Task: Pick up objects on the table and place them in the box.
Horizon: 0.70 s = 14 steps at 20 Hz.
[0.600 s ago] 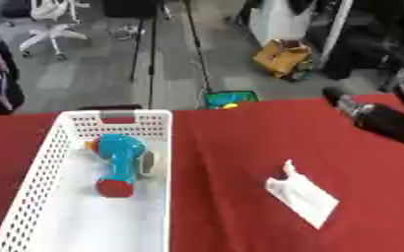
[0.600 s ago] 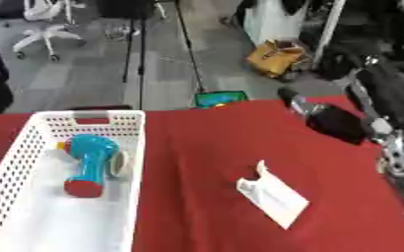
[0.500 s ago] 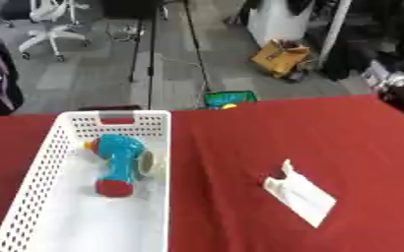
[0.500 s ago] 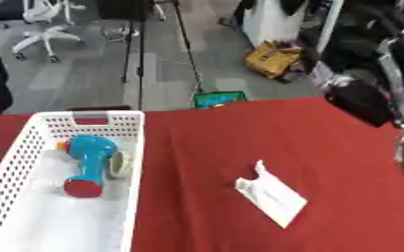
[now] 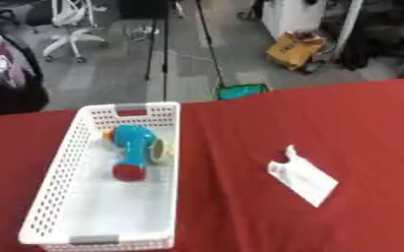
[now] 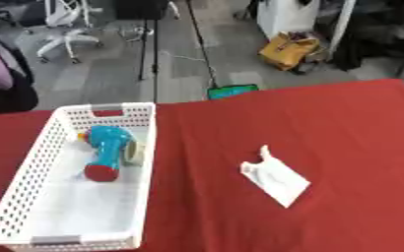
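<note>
A white perforated basket (image 5: 57,197) stands on the left of the red table. Inside it, toward the far end, lies a blue toy with a red tip (image 5: 134,152), with something pale yellow beside it. A flat white packet (image 5: 303,177) lies on the red cloth to the right of the basket, its long side running diagonally. Neither of my hands shows in either view.
The red tablecloth (image 6: 352,128) covers the whole work surface and ends at the far edge. Beyond it lie grey floor, an office chair (image 5: 72,19), a tripod stand, a yellow bag (image 5: 296,48) and a small green item (image 5: 243,91).
My right arm, which hung over the table's far right side, has drawn back out of view. The basket, toy and packet have stayed where they were.
</note>
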Tool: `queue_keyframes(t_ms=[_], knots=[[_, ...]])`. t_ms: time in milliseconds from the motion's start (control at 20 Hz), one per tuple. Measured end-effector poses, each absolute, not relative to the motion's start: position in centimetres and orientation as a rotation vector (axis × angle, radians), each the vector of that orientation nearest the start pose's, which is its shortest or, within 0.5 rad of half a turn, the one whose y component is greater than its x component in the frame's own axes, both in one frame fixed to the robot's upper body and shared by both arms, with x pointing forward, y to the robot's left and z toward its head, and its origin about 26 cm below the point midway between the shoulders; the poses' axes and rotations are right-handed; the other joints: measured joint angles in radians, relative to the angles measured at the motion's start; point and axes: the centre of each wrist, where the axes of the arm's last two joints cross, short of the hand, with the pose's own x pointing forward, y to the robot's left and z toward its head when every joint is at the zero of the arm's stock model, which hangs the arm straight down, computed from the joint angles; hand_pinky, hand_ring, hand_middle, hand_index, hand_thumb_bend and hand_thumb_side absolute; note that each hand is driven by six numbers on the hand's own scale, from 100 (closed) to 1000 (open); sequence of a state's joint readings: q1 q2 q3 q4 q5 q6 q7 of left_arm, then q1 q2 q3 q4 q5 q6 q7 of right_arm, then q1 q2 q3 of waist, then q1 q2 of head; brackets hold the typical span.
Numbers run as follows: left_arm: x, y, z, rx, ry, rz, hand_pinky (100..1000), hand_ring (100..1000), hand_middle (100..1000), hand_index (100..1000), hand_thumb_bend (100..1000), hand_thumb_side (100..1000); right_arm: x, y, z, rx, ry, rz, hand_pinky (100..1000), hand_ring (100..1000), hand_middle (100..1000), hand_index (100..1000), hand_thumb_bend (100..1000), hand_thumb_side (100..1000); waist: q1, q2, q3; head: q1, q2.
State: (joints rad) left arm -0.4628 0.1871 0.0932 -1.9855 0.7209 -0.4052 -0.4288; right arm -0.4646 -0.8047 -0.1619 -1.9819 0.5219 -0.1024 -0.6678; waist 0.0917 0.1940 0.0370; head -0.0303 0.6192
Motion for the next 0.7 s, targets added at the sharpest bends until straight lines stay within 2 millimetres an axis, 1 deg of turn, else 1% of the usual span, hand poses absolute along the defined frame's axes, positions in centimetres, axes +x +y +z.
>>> queue_keyframes(t_ms=[100,150,250,400,450,500,550,600,700], knots=[[31.4,24.4,24.0,1.025,3.144,0.279,915,909,935,988,100,951,28.6,-33.9,32.4,1.506,2.685,-0.172,997,976,939,977,100,1000,0.013,-0.017,0.008,0.026,0.037],[31.4,24.4,24.0,1.016,3.141,0.265,914,907,929,987,100,953,28.6,-34.0,32.2,1.489,2.674,-0.168,996,975,939,973,100,1000,0.019,-0.022,0.013,0.037,0.050],[31.4,24.4,24.0,0.996,3.138,0.242,913,905,928,987,100,957,28.6,-34.1,31.9,1.468,2.659,-0.162,993,972,936,969,100,1000,0.028,-0.029,0.016,0.055,0.066],[31.4,24.4,24.0,0.978,3.136,0.214,914,900,924,983,100,960,28.6,-34.3,31.6,1.469,2.650,-0.159,978,961,922,948,100,1000,0.037,-0.030,0.017,0.074,0.071],[31.4,24.4,24.0,0.976,3.135,0.208,917,900,924,982,100,962,28.6,-34.3,31.5,1.477,2.652,-0.162,970,958,907,941,100,813,0.040,-0.030,0.017,0.077,0.071],[31.4,24.4,24.0,0.974,3.135,0.206,918,899,923,980,100,964,28.6,-34.3,31.4,1.497,2.656,-0.170,968,957,911,937,100,1000,0.041,-0.027,0.017,0.081,0.071],[31.4,24.4,24.0,0.974,3.135,0.204,920,899,923,980,100,963,28.6,-34.3,31.2,1.527,2.659,-0.181,963,953,905,924,129,962,0.042,-0.023,0.018,0.083,0.071],[31.5,24.3,23.9,0.973,3.135,0.201,921,899,923,980,100,963,28.6,-34.4,31.1,1.571,2.658,-0.200,962,951,901,917,150,952,0.042,-0.018,0.018,0.083,0.071],[31.4,24.3,23.9,0.961,3.135,0.213,923,899,923,978,100,961,28.6,-34.4,31.0,1.698,2.646,-0.250,962,952,894,909,189,961,0.041,-0.008,0.018,0.082,0.069]])
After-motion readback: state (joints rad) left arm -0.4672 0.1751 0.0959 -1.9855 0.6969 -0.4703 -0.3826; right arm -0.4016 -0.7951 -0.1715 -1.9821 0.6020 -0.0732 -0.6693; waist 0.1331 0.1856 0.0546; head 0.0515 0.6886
